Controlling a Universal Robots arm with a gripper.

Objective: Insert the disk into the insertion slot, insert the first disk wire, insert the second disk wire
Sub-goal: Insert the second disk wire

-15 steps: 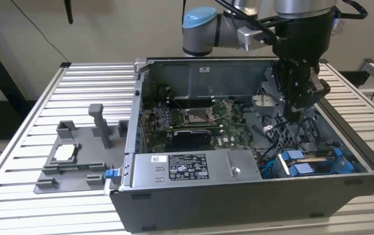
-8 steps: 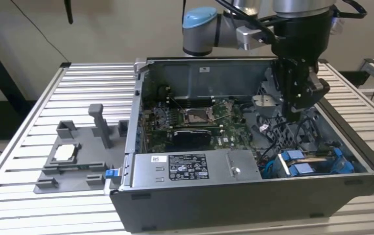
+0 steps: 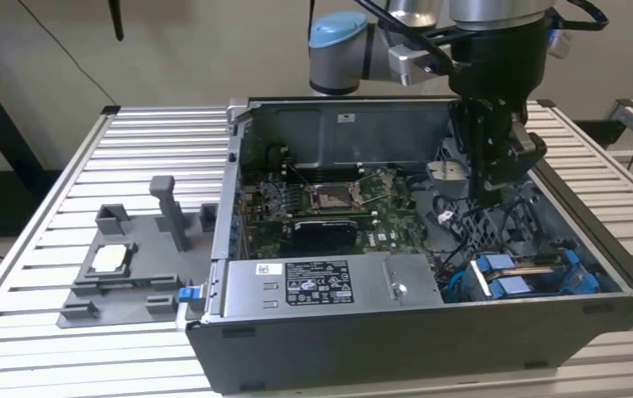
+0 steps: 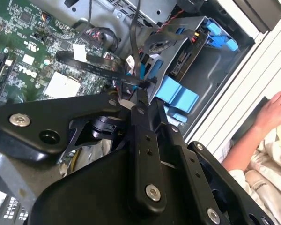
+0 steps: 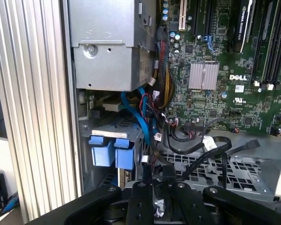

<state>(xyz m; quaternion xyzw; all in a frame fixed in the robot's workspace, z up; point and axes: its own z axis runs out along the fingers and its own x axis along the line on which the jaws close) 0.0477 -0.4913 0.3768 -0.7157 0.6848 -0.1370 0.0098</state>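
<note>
The disk sits in its bay at the open computer case's corner. Its blue carrier tabs (image 3: 512, 278) show in the exterior view and in both wrist views (image 4: 178, 96) (image 5: 111, 152). My gripper (image 3: 491, 189) reaches down into the case just behind that bay. In the second wrist view its fingertips (image 4: 139, 93) are part open around a thin black wire (image 4: 131, 82) near the carrier. The first wrist view has the gripper (image 5: 155, 182) beside black and blue cables (image 5: 140, 117) that run toward the disk. A flat black cable with a white tag (image 4: 84, 58) lies loose over the board.
The grey power-supply box (image 3: 328, 283) fills the case's near side, with the motherboard (image 3: 328, 199) behind it. A grey fixture (image 3: 128, 265) stands on the slatted table (image 3: 29, 332) at the exterior view's left. A person's hand (image 4: 276, 110) rests outside the case.
</note>
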